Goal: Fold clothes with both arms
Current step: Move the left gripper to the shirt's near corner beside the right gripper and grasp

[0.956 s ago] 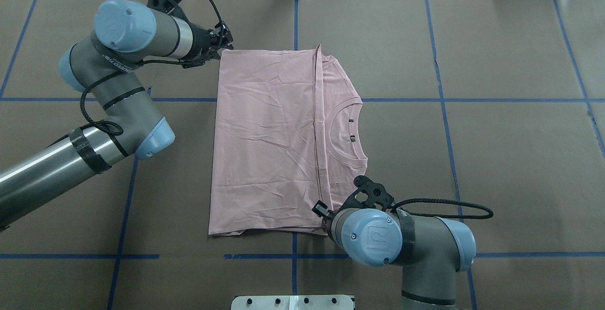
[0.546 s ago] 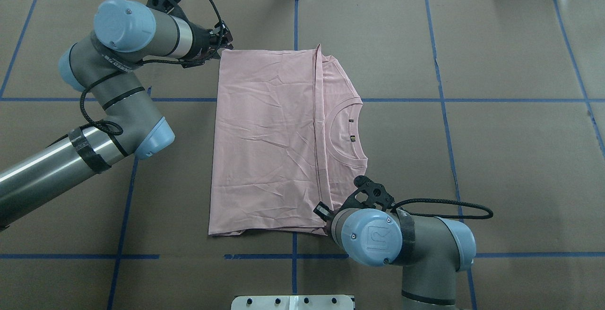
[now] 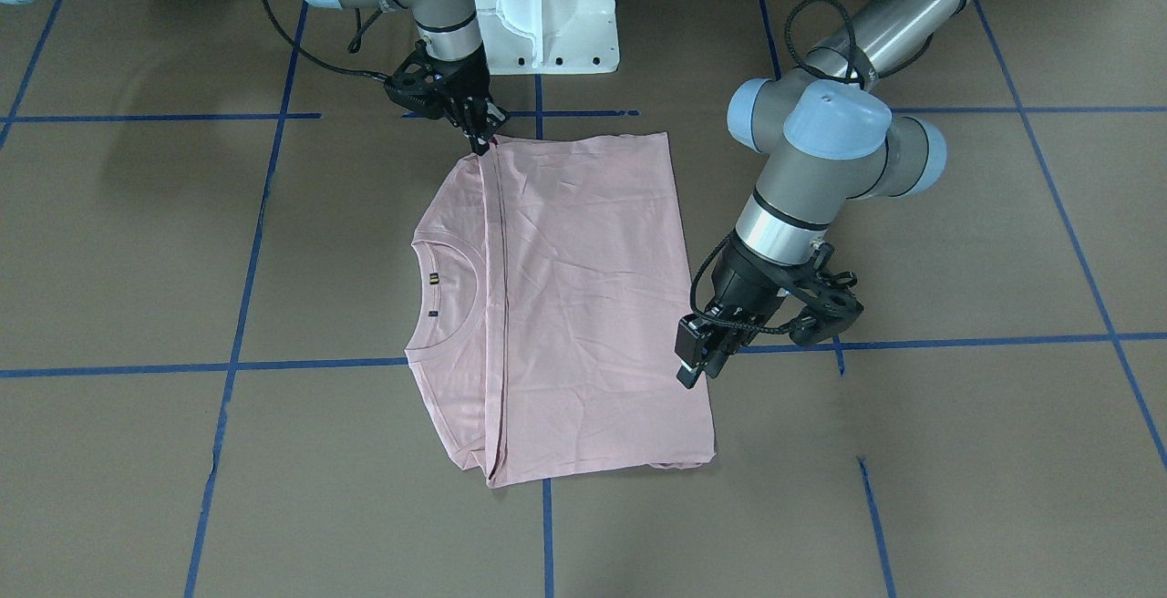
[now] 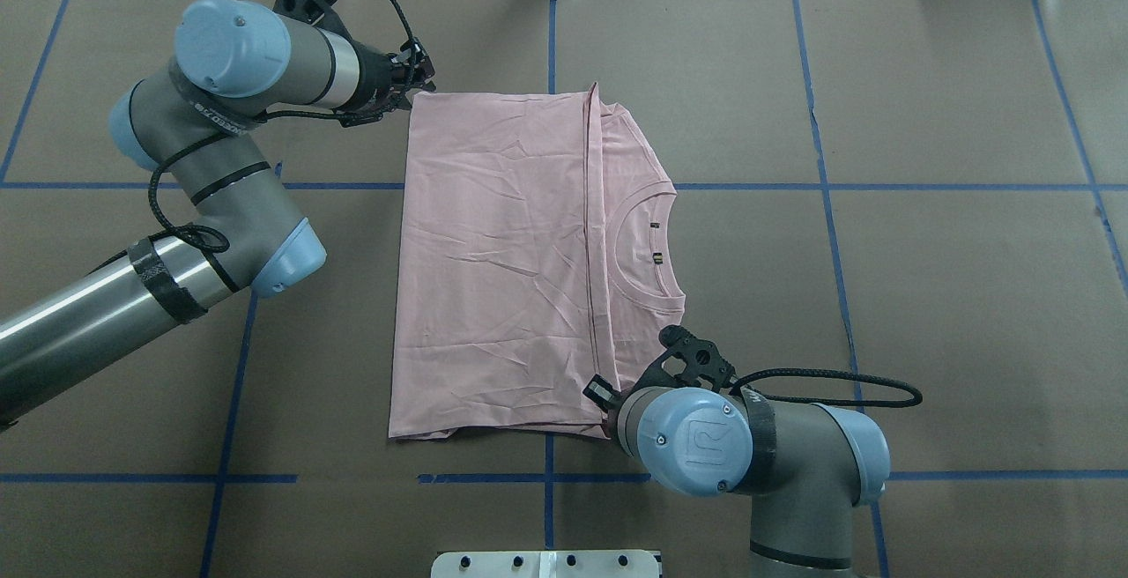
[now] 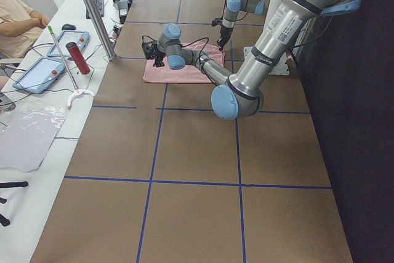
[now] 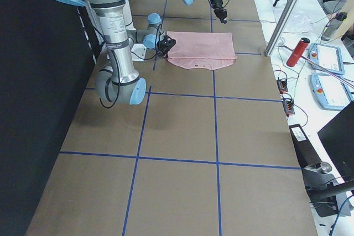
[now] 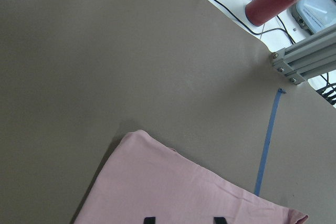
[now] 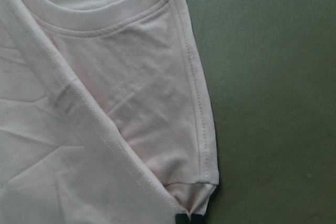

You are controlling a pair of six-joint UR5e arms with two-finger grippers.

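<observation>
From the front: shows a pink shirt (image 3: 583, 306) folded flat in the middle of the table (image 3: 912, 489), with the collar (image 3: 447, 283) on its left part. Shows the right gripper (image 3: 480, 133) at the shirt's far edge, on the fold line, jaws drawn together and seemingly pinching the hem. Shows the left gripper (image 3: 697, 366) by the shirt's right edge, toward the near corner.

From overhead: puts the left gripper at the shirt's far left corner, and hides the right one beneath its own wrist.

Through the left wrist: shows two black fingertips (image 7: 149, 220) spread apart over a flat shirt corner, gripping nothing.

Through the right wrist: shows two dark tips (image 8: 181, 217) at a puckered sleeve corner.
</observation>
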